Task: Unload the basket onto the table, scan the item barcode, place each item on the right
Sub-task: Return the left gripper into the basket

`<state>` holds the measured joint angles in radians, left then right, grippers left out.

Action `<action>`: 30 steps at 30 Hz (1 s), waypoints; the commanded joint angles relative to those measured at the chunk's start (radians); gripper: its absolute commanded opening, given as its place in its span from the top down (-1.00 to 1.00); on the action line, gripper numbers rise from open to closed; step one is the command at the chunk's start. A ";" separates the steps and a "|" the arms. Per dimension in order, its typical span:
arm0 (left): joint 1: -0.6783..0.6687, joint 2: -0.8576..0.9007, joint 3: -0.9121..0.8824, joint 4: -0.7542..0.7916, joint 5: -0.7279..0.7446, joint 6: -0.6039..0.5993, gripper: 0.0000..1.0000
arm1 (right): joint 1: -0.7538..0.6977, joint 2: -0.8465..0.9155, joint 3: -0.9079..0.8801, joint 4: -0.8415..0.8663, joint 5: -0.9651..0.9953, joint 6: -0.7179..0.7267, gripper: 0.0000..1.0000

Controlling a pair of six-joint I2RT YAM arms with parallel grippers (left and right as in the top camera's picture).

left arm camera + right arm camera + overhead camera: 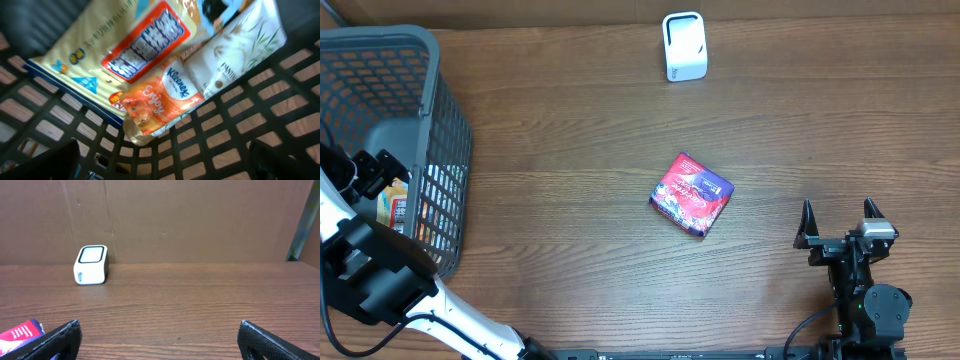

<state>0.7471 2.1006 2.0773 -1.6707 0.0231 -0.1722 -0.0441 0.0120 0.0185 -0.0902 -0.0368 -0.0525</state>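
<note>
Left gripper (165,167) is down inside the grey mesh basket (448,150) at the table's (570,110) left edge, jaws wide open, nothing between them. The fingertips show only as dark blurs in the bottom corners of the left wrist view. Basket contents, lying on its floor: an orange Kleenex tissue pack (160,100), a white Pantene pouch (240,45) touching it on one side, and a cream box with a red-and-blue label (95,55) on the other. The tissue pack partly overlaps the box's corner. Something dark-and-blue sits at the top edge, too blurred to identify. A red snack packet (691,194) lies flat mid-table, well apart from the basket, rotated diagonally, nothing touching it. White scanner (684,46) stands at the far edge against the cardboard backdrop, window facing up and forward. Right gripper (840,222) is raised at the near right, fully open and empty, pointing toward the scanner.
</note>
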 commanded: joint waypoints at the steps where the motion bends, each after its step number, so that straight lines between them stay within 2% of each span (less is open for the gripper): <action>1: 0.000 -0.002 -0.048 0.023 0.030 0.053 -0.88 | -0.001 -0.009 -0.010 0.007 0.006 0.003 -1.00; 4: -0.003 -0.002 -0.084 0.057 0.030 0.054 -0.70 | -0.001 -0.009 -0.010 0.006 0.006 0.003 -1.00; 16: -0.056 0.000 -0.325 0.223 0.030 0.072 -0.69 | -0.001 -0.009 -0.010 0.006 0.006 0.003 -1.00; 21: -0.061 0.000 -0.371 0.278 0.017 0.071 -0.66 | -0.001 -0.009 -0.010 0.006 0.006 0.003 -1.00; 23: -0.061 0.000 -0.374 0.292 -0.014 0.064 -0.54 | -0.001 -0.009 -0.010 0.007 0.006 0.003 -1.00; 26: -0.060 0.000 -0.374 0.306 -0.071 0.049 -0.12 | -0.001 -0.009 -0.010 0.006 0.006 0.003 -1.00; 30: -0.060 0.000 -0.374 0.318 -0.093 0.037 0.30 | -0.001 -0.009 -0.010 0.006 0.006 0.003 -1.00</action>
<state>0.6868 2.1002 1.7134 -1.3628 -0.0139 -0.1215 -0.0444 0.0120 0.0185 -0.0898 -0.0368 -0.0521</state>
